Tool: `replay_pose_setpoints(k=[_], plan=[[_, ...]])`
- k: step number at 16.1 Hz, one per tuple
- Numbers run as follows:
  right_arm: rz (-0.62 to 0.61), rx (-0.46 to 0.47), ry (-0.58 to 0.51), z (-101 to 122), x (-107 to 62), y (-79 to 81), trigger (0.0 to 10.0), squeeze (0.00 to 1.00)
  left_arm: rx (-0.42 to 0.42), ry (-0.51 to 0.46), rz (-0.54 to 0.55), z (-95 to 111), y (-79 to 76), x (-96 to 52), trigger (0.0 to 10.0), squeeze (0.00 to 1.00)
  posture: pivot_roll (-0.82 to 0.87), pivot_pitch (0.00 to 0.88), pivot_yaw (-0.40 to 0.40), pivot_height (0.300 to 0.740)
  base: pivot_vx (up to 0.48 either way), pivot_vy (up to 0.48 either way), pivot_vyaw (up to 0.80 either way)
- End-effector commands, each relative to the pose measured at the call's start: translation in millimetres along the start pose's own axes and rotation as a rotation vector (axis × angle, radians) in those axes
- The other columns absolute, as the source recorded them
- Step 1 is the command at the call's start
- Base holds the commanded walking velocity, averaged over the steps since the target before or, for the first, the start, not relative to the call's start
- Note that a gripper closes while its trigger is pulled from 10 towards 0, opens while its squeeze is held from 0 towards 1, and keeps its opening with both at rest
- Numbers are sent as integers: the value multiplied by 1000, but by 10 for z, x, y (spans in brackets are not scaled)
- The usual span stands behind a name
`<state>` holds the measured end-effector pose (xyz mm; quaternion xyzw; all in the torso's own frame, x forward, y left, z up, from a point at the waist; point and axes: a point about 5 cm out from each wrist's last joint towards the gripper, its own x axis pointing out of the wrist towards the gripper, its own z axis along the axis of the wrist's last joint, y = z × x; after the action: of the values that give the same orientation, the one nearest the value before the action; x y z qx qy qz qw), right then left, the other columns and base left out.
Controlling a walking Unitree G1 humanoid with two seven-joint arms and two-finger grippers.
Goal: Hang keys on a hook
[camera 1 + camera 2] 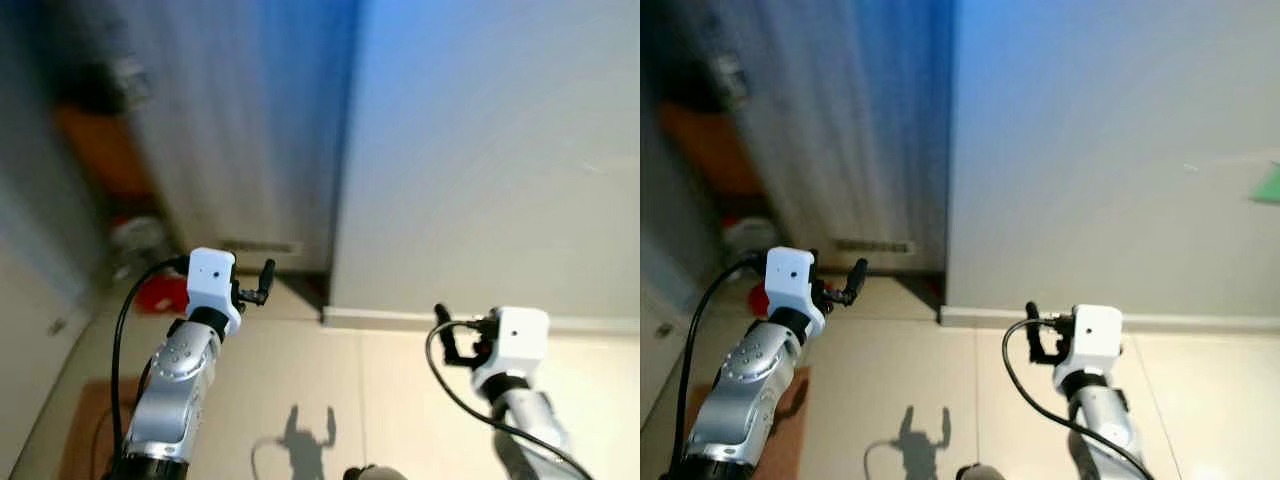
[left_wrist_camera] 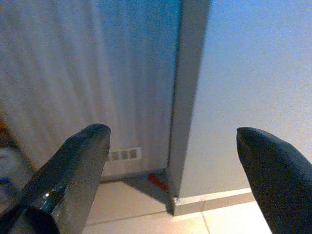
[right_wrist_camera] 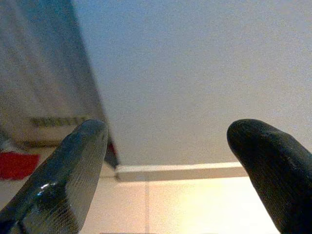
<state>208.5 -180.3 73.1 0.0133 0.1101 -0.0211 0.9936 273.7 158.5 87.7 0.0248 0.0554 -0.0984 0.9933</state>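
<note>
Two sets of fingers, left [image 1: 262,283] and right [image 1: 447,335], spread wide, holding nothing. I'm facing a white wall [image 1: 480,150]. Next I must find the keys.

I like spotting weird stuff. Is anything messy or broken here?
Nothing looks broken or spilled. Both the left gripper and the right gripper are open and hold nothing, raised toward a bare wall. A red thing sits on the floor, too blurry to name.
</note>
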Motion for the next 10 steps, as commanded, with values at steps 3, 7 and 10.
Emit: replay_pose_setpoints(k=[3, 7, 10], plan=[[22, -42, -33, 120, -56, -74, 10000, 1000, 28, -15, 36, 4, 89, 1, 10000, 1000, -153, 0, 4, 740, 0, 0, -800], [203, -34, -14, 146, 158, 246, 10000, 1000, 148, -11, 144, -10, 218, -220, 10000, 0, -2, 0, -132, 740, 0, 0, -800], [285, -41, -8, 138, 276, 378, 10000, 1000, 205, 19, 200, -40, 318, -486, 10000, 0, 52, 0, -159, 740, 0, 0, -800]])
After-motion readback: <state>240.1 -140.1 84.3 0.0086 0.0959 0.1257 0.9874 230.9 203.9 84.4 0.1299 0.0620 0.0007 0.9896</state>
